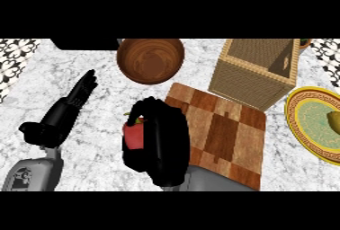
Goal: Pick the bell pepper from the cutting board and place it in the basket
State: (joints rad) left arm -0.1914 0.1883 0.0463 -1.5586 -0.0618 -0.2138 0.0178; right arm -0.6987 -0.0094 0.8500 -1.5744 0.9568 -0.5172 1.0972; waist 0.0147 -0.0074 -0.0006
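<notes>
As right robot hand (163, 143) curls round red bell pepper (135, 134), I log pepper near middle of bench (100, 152), at cutting board (225, 134) left edge. Open, fingers straight: left robot hand (73, 101), near bench's left edge. Basket (256, 74) toward far right corner, just beyond board.

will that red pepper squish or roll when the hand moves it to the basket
Likely stiff: the bell pepper shows a blocky shape inside the curled right hand. Its smooth red skin may be slightly slippery. Its rounded sides suggest it could roll once set in the basket.
</notes>
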